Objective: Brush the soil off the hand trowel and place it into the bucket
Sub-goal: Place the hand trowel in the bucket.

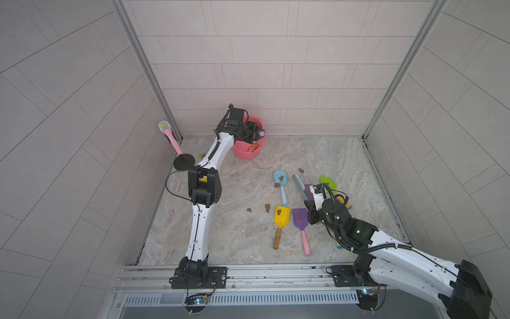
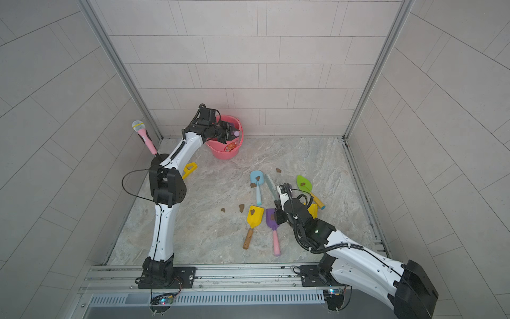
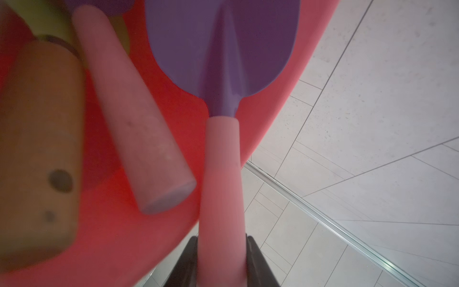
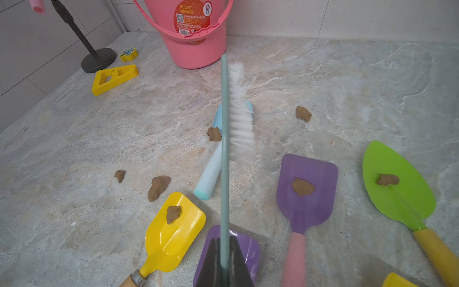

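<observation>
Holding tight, the left tool [image 3: 222, 239] is clenched on a purple trowel [image 3: 223, 49], down at the end of its handle. The blade points into the bucket [image 1: 245, 154], close to the rim, and the handle sticks out over the rim. I see no soil on the side of the blade that shows. The other side is hidden.

Two more things are already inside the bucket, a pink handle [image 3: 134, 124] and a wooden handle [image 3: 39, 149]. If the purple trowel comes down on them, it could get stuck up high and not drop in. If the tool lets go too soon, the trowel might tip back and fall outside the bucket, because the blade is so near the rim. The bucket looks light, so a push on its rim could slide it or knock it over. Then everything would spill out.

Far from the bucket, the right tool [image 4: 224, 239] is clenched on the long thin brush [image 4: 241, 111], which hangs above the bench [image 4: 347, 87]. Lumps of soil [image 4: 302, 186] sit on the trowels lying there. A brush that long could twist in the grip, or flick a lump onto a clean spot.
</observation>
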You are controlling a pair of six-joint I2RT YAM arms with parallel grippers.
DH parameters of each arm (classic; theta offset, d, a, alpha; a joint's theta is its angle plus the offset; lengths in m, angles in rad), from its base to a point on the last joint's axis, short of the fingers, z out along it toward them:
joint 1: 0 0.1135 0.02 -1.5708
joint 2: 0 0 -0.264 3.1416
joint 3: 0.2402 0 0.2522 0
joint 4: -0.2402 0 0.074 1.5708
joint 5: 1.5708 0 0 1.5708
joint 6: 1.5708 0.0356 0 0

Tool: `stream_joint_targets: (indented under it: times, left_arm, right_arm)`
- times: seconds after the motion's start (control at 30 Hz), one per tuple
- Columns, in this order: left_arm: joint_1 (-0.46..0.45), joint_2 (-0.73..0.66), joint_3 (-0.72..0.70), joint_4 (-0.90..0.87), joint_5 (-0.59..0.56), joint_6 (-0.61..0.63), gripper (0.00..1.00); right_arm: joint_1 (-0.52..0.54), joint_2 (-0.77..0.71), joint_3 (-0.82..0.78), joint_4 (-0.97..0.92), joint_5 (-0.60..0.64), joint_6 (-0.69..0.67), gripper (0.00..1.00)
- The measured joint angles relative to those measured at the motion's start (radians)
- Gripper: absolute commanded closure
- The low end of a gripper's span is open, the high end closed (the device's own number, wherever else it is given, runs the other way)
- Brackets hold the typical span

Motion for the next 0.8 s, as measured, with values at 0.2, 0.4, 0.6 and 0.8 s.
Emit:
stream_joint_targets:
  times: [0.2,0.4,0.6,0.8]
  left_arm:
    - [0.004,0.012,0.031,0.016,-0.001,-0.007,0.57]
    - [0.004,0.010,0.061,0.011,-0.009,0.042,0.50]
    - [0.002,-0.062,0.078,-0.139,-0.085,0.240,0.54]
    - [-0.043,-0.377,-0.121,-0.255,-0.258,0.524,0.61]
  right_arm:
    - [0.000,-0.007,0.000,-0.009,-0.008,0.000,1.00]
    - [0.000,-0.026,0.000,-0.024,-0.008,0.001,1.00]
    - [0.000,-0.041,0.009,-0.050,-0.026,0.019,1.00]
    - [0.000,-0.082,0.015,-0.076,-0.036,0.050,1.00]
